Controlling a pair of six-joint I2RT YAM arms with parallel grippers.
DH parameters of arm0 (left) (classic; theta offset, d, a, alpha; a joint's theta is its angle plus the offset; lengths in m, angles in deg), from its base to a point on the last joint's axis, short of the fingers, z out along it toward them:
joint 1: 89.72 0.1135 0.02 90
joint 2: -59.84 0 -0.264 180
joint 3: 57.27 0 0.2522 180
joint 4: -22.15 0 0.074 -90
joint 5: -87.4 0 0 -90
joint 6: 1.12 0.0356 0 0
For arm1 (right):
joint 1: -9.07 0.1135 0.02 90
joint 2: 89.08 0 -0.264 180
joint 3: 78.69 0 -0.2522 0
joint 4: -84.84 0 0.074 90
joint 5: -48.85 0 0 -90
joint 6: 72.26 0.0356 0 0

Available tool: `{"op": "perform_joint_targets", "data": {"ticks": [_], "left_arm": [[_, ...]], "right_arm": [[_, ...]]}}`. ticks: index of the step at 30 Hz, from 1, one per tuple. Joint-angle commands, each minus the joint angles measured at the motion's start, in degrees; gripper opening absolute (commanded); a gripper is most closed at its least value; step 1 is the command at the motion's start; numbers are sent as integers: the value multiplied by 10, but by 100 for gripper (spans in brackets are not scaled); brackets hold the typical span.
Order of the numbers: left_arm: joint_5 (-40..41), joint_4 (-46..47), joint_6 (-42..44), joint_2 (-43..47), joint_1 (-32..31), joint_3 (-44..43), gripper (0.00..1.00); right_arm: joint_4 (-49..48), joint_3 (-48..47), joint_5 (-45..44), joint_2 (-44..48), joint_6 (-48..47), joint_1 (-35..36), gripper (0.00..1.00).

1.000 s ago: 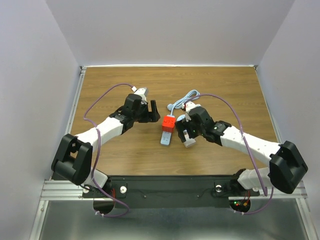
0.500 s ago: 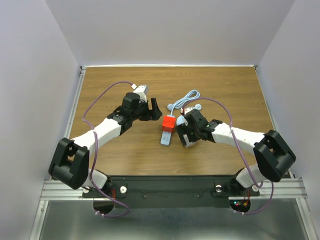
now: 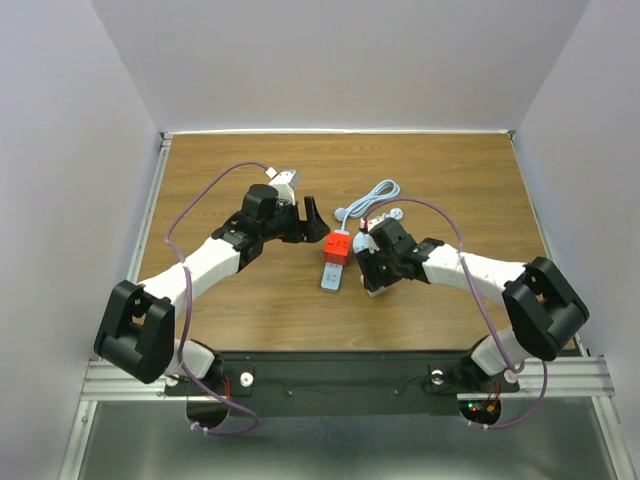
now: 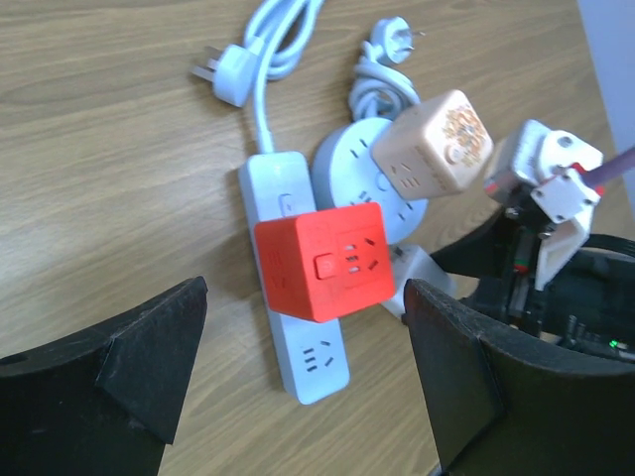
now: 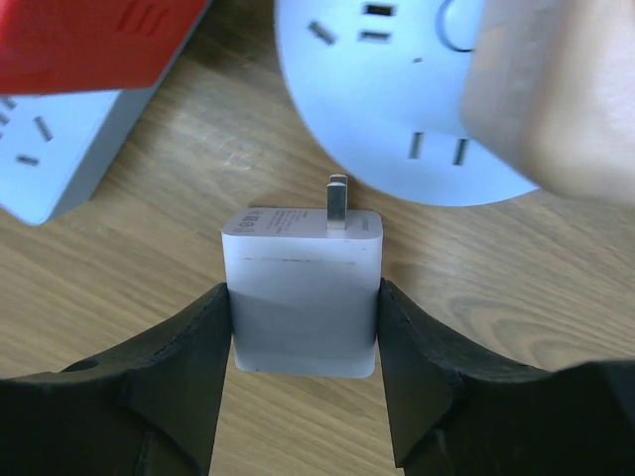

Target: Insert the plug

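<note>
The plug [image 5: 303, 297] is a white square adapter lying on the wooden table, one metal prong [image 5: 338, 201] pointing at a round white socket hub [image 5: 397, 99]. My right gripper [image 5: 303, 302] is shut on the plug, both black fingers pressed against its sides. In the top view it [image 3: 372, 275] sits low just right of the white power strip [image 3: 330, 278]. A red socket cube [image 4: 322, 260] rests on that strip [image 4: 313, 362]. My left gripper [image 4: 306, 293] hangs open above the red cube, holding nothing.
A tan cube [image 4: 434, 144] sits on the round hub [image 4: 347, 164]. The strip's white cable and plug [image 4: 220, 77] and a second corded plug [image 4: 392, 40] lie behind. Purple arm cables arc over the table [image 3: 450, 170]; grey walls enclose it.
My right gripper has moved down onto the white plug and its fingers have come together against it. My left gripper has edged slightly right, still open.
</note>
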Motion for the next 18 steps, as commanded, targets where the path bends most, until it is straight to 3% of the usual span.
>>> {"op": "perform_joint_targets", "data": {"ticks": [1,5,18], "left_arm": [[-78,16,-16,29,0,7,91],[-129,16,-24,32,-2,24,91],[-231,96,-90,30,-7,64,91]], "right_arm": [[-11,-8,50,53,-38,0,13],[-11,-22,83,116,-78,0,0],[-11,-115,158,132,-185,8,0]]}}
